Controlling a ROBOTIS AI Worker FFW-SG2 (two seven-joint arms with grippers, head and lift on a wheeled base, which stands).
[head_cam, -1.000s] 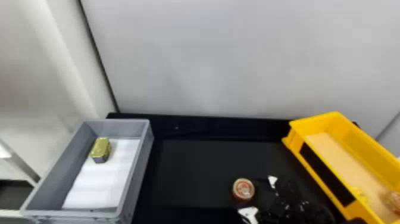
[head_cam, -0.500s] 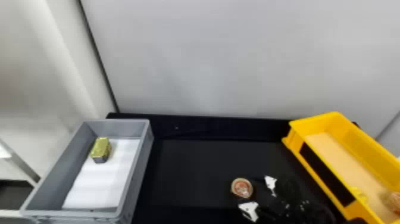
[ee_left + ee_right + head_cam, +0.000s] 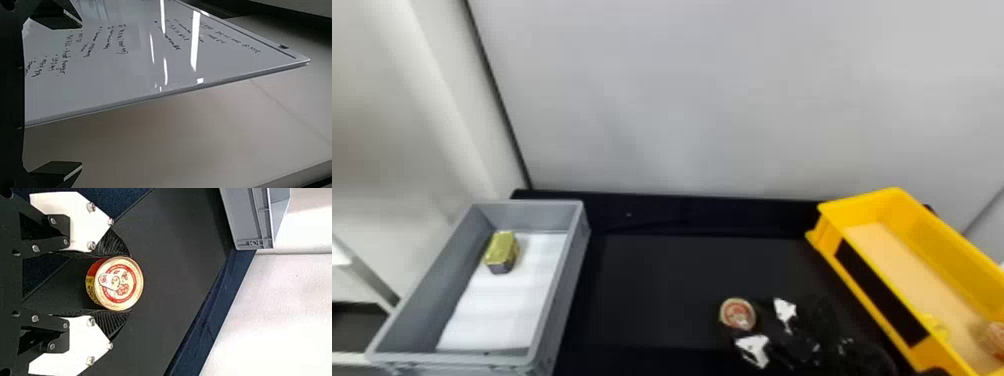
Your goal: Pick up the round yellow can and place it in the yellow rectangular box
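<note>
The can [image 3: 738,316], with a round pale-gold lid bearing red print and a pull tab and a red and yellow side, is pinched between the two black fingers of the right gripper [image 3: 750,320], outside both boxes. In the right wrist view, one finger bears on each side of the can, and the lid faces the camera; whether the base touches the table cannot be told. White plates [image 3: 753,350] back the fingers. Beneath lies the black table [image 3: 657,285], the can being over its near part, between the boxes and closer to the yellow box [image 3: 854,206]. This box, at the robot's right, has a pale tan floor and a black panel [image 3: 874,290] along its side facing the can; a rounded reddish and tan item [image 3: 993,336] and a small yellow item [image 3: 934,326] lie inside, toward the near end. At the robot's left is the grey box [image 3: 577,250], lined with a white sheet [image 3: 497,310]; in its far part, near the left wall, is a gold tin [image 3: 502,248] with a dark lower side. A pale wall [image 3: 707,100] rises behind the table. The left gripper [image 3: 82,96] has its fingers spread wide, with nothing between them, before a whiteboard [image 3: 137,66] carrying dark handwriting.
</note>
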